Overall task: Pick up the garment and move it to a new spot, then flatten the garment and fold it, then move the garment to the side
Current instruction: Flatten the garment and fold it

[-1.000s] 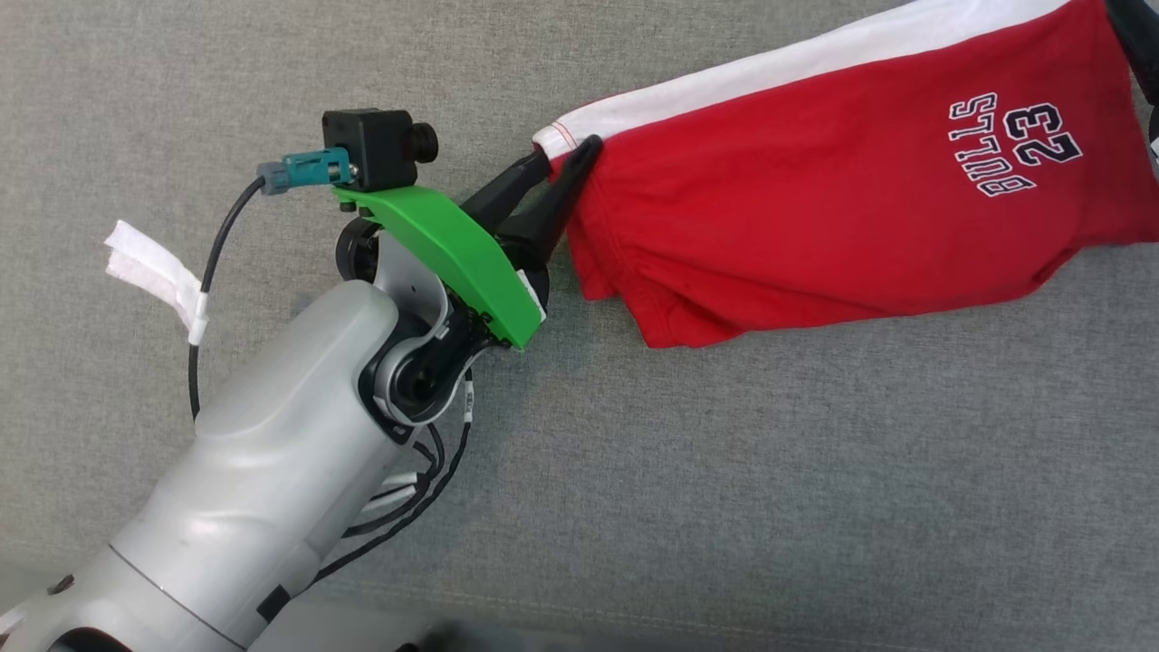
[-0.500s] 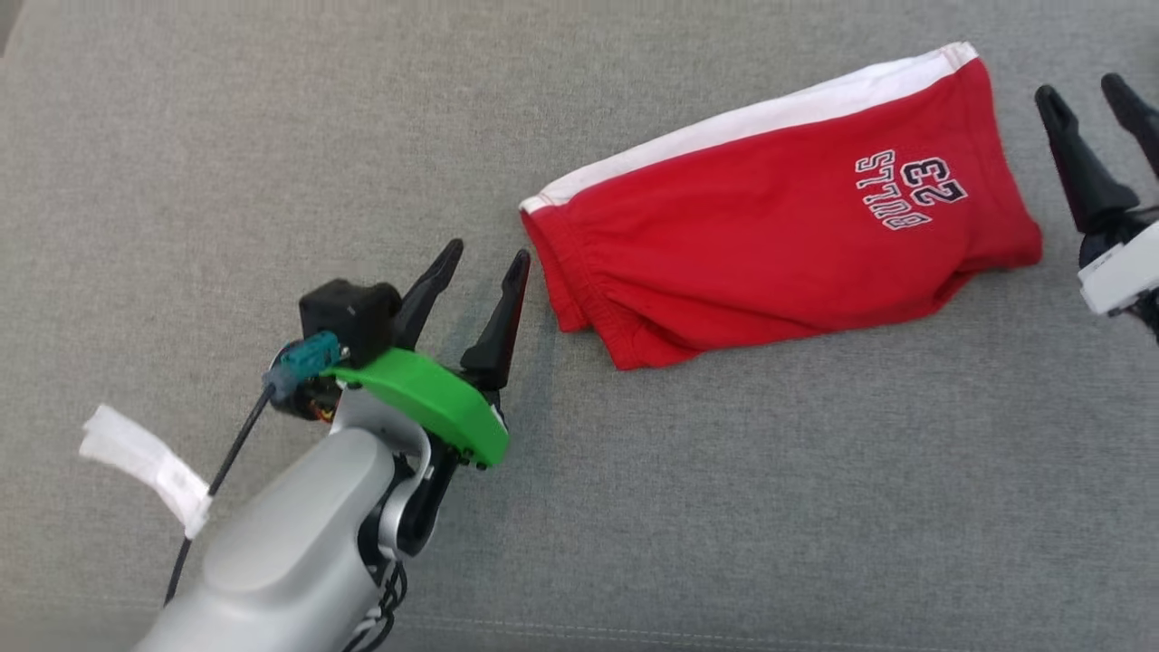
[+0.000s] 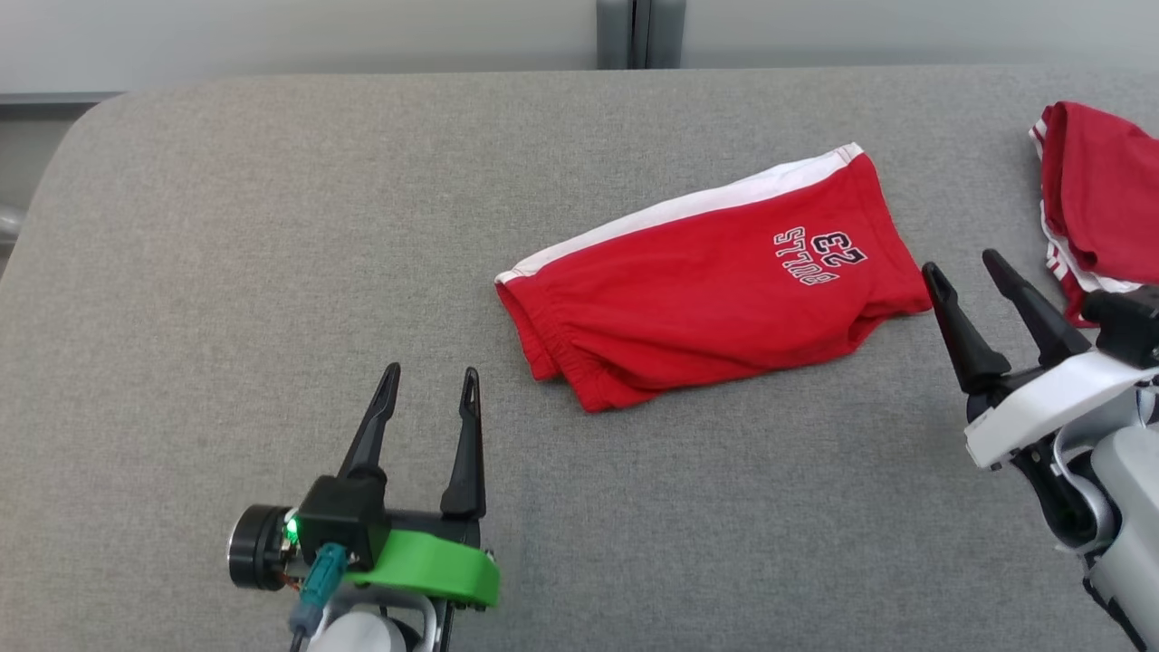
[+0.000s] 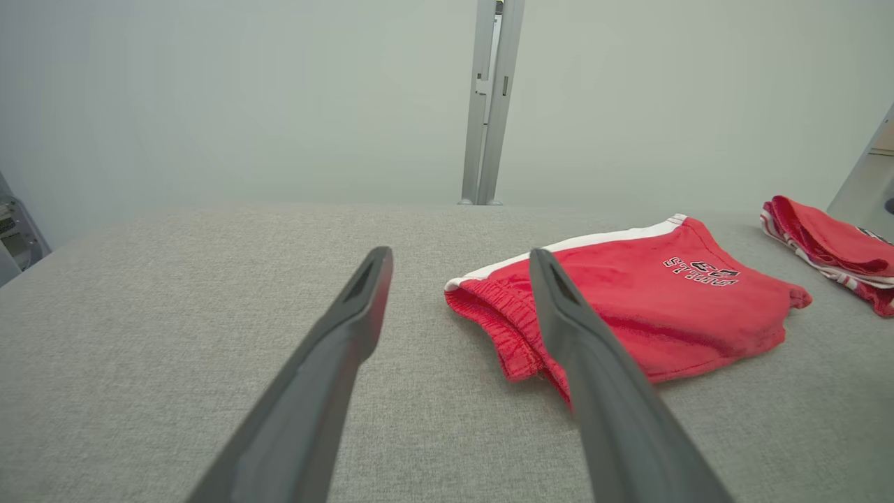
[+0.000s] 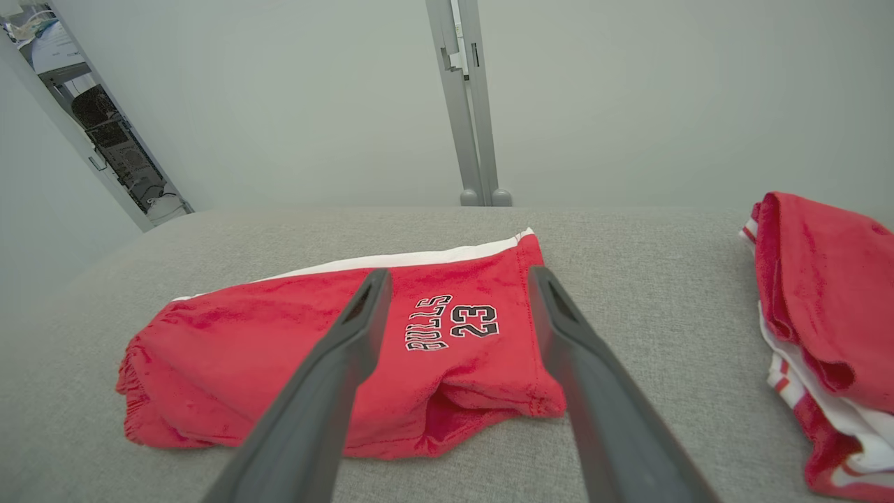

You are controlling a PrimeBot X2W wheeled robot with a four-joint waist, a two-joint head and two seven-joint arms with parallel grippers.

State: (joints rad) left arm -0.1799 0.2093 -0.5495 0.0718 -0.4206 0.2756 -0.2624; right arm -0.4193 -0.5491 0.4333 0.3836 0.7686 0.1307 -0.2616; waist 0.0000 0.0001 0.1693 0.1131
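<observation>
As garment (image 3: 706,281) lies folded, left gripper (image 3: 431,369) near — right gripper (image 3: 958,261) beside

A second ago my left gripper (image 3: 431,371) was pinched on the waistband corner of the shorts (image 3: 706,281). Now its fingers stand spread and it has drawn back, with the shorts lying free ahead of its tips and off to their right. My right gripper (image 3: 960,263), then barely at the picture's edge, now shows whole with fingers spread, the leg hem just off its left fingertip. My head has lifted, bringing a second red garment (image 3: 1096,190) into view beyond that gripper.
</observation>
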